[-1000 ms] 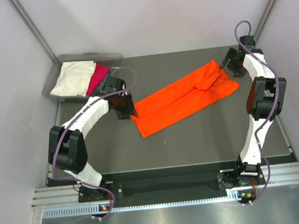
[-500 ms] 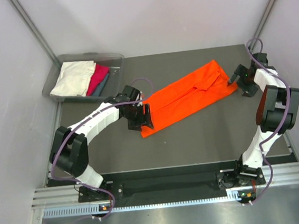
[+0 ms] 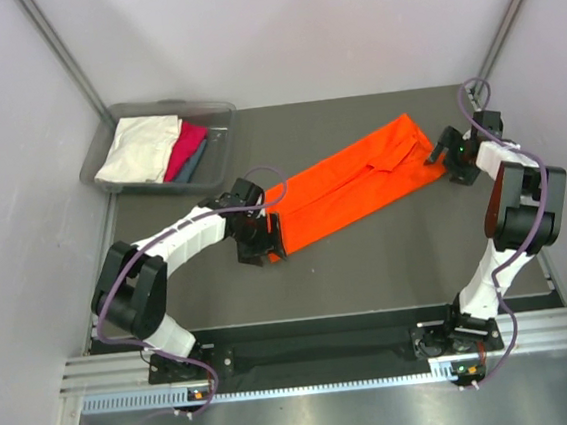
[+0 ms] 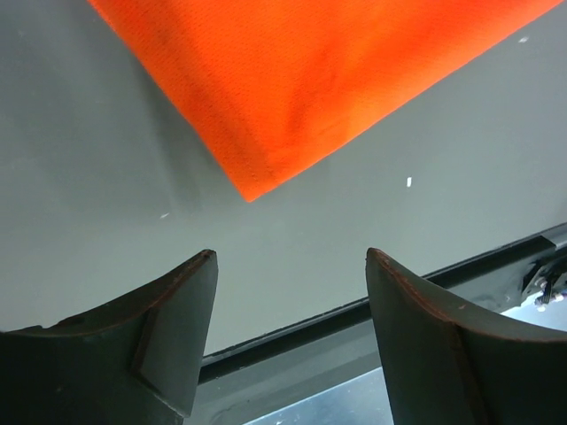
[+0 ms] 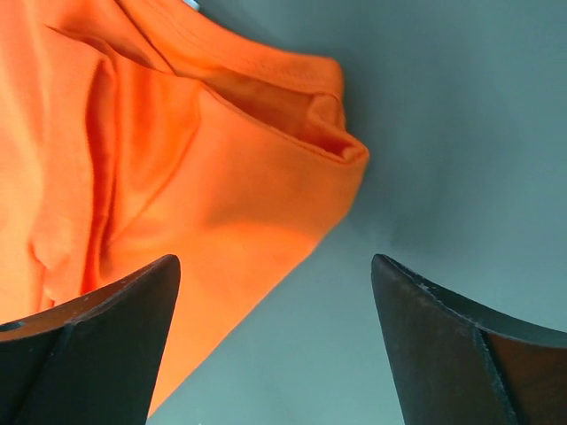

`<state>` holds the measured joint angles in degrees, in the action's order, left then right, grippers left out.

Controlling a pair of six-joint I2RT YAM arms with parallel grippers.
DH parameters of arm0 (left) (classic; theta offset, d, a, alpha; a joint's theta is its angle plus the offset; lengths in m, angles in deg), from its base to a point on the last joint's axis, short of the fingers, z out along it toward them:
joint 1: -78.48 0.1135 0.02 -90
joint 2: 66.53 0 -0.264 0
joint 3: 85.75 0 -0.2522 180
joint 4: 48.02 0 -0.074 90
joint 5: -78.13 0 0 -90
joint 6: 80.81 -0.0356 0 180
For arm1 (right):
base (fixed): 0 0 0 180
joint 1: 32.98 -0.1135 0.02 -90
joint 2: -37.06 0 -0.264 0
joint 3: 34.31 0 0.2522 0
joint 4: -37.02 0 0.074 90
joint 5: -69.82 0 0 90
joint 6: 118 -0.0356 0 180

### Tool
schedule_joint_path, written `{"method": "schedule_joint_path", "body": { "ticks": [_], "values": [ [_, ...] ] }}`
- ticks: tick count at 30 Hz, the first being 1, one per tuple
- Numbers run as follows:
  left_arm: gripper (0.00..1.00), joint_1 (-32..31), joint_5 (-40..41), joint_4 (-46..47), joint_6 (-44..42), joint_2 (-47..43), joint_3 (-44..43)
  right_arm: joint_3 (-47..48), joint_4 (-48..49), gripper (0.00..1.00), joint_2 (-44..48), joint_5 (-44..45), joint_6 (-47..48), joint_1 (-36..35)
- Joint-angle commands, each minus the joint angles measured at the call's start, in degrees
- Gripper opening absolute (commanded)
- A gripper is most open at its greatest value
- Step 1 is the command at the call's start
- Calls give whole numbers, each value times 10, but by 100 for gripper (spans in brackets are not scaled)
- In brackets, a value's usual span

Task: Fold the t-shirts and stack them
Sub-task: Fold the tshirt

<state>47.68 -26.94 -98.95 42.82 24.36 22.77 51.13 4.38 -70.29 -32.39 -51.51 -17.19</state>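
Note:
The bright orange t-shirt (image 3: 356, 180) lies flat as a long folded strip, slanting from the table's middle to the back right. My left gripper (image 3: 266, 242) is open and empty at the strip's near-left corner, which shows in the left wrist view (image 4: 266, 168) just beyond the jaws. My right gripper (image 3: 441, 157) is open and empty at the strip's far-right end; the right wrist view shows the folded corner (image 5: 292, 168) just ahead of the jaws. Cream-white (image 3: 139, 149), magenta-pink (image 3: 185, 148) and teal-grey (image 3: 195, 164) t-shirts lie in the bin.
A grey plastic bin (image 3: 220, 130) stands at the table's back left corner. Grey walls close in on the left, right and back. The table's near edge with a metal rail (image 3: 308, 366) runs along the bottom.
My left gripper has moved toward me and right along the shirt's left end to its near corner. My right gripper has moved toward me along the shirt's right end.

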Motion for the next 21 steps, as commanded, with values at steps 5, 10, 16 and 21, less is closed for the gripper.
{"method": "schedule_joint_path", "body": {
  "ticks": [5, 10, 16, 21],
  "values": [
    [75, -1, 26, 32, 28, -5, 10, 7, 61, 81, -13, -31, 11, 2],
    [70, -1, 36, 60, 46, 0, 35, 6, 72, 75, -18, -35, 6, 1],
    [59, 1, 50, 96, 65, 23, 45, 7, 71, 67, -23, -31, 13, 2],
    [56, 2, 67, 104, 70, 46, 32, 1, 77, 63, -25, -32, 17, 4]
  ]
}}
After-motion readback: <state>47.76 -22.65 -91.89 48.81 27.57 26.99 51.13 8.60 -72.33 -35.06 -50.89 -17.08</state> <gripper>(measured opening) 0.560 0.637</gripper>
